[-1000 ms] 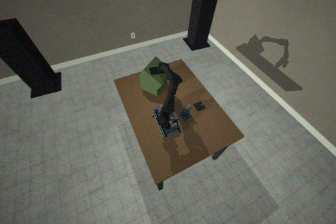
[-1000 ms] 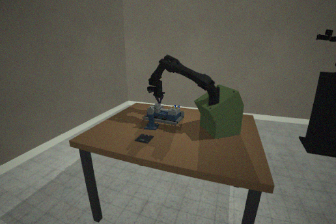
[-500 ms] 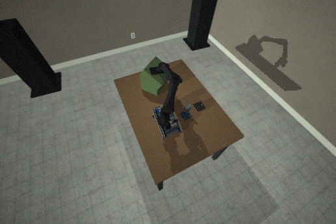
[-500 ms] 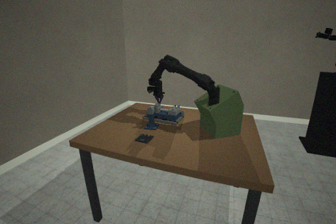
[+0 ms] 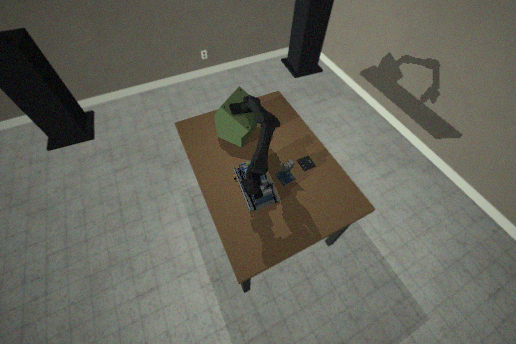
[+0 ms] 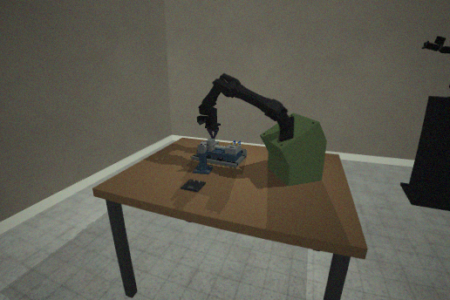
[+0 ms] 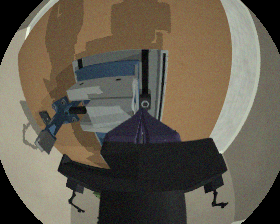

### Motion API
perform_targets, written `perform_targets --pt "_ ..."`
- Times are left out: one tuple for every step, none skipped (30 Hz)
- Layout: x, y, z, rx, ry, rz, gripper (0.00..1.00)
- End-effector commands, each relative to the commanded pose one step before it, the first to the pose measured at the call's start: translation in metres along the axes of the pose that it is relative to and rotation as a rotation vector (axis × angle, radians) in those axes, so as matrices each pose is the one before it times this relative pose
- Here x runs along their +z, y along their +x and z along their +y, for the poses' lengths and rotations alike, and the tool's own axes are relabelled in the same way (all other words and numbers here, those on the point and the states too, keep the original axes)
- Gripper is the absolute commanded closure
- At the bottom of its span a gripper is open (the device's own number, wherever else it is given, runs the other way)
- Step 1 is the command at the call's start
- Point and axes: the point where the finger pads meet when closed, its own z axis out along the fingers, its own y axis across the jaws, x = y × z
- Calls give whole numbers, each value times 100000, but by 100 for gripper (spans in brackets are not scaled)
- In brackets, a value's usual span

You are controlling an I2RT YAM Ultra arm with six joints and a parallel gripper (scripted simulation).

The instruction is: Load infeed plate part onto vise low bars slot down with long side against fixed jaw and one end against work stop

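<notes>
- The part (image 7: 111, 99), a pale block, appears to lie in the vise (image 6: 220, 153) between the jaws; whether its slot faces down cannot be told.
- The claw (image 7: 145, 115) hangs pinched fully together just over the vise, gripping nothing, its closed tip pointing down near the block.
- Judged from this, loading is done and the seating step is in hand: nudging with closed fingers. The next move likely calls for a gentle sideways push toward the fixed jaw, then along to the work stop, which is too small to make out.
- The blue V-block (image 6: 202, 167) stands just beside the vise; the dark infeed plate (image 6: 193, 185) lies near, with no block on it.
- The arm's green pedestal (image 6: 305, 158) sits well apart on the table (image 6: 279, 219). The vise's own jaws could catch the tip.
</notes>
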Motion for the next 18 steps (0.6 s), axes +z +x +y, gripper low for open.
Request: perform_targets --pt "-2553 -2404 -504 -1736 3259 -7901 100" --pt "17 -6 54 -44 -28 27 100" --pt "18 -8 62 -68 -64 17 100" --pt "18 -7 63 -74 -58 20 100" --pt "19 -6 59 -69 -28 30 100" --pt "1 -1 21 -5 -10 0 100" --pt "2 -1 21 -6 -9 1 100" --pt "-10 3 -7 43 21 -14 100" --pt "-16 6 -23 70 41 -21 100" --pt "-17 6 -24 74 47 -20 100" --pt "-11 4 -11 52 36 -12 100" --pt "-2 1 13 12 14 1 100" --pt "8 -3 39 -31 -15 13 100" --pt "16 -6 59 -63 -41 20 100" --pt "0 0 0 0 0 0 100" --pt "0 0 0 0 0 0 100" --pt "4 -5 43 -128 -71 -12 100" --pt "14 -5 53 4 -17 24 100"
